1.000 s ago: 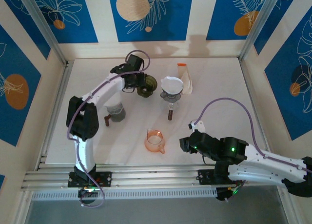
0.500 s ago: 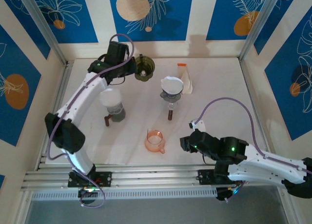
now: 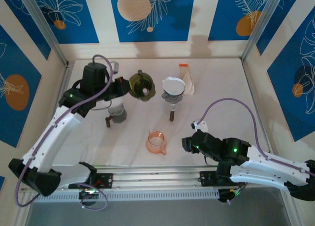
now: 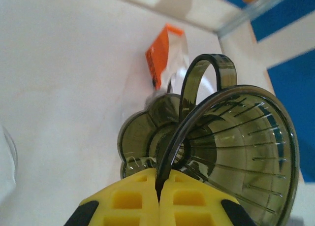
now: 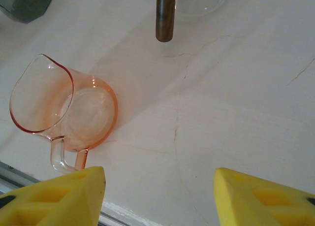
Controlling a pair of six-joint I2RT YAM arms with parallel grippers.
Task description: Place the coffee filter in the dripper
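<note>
Left end effector (image 3: 129,86): fingers together, clamped on the thin rim of the dripper (image 3: 142,85). The wrist view shows the yellow pads (image 4: 133,201) meeting on that rim.
Dripper: olive-green translucent plastic with a ribbed inner wall and a loop handle, at about 11 o'clock from the middle of the desk (image 3: 221,103). Its open mouth faces the top camera.
Coffee filter (image 3: 173,83): white paper sitting on top of a clear glass vessel (image 3: 172,99), at about 1 o'clock from the desk's middle and apart from the dripper, at its 3 o'clock.
Filter bag (image 3: 187,79): clear with an orange top, just beside the filter at its 1 o'clock.
Right end effector (image 3: 187,145): fingers apart with nothing between them, low over the desk at about 5 o'clock.
Pink glass jug (image 3: 156,141): on the desk at 6 o'clock, at the right end effector's 9 o'clock.
Grey vessel (image 3: 117,112): at 9 o'clock, partly under the left arm.
</note>
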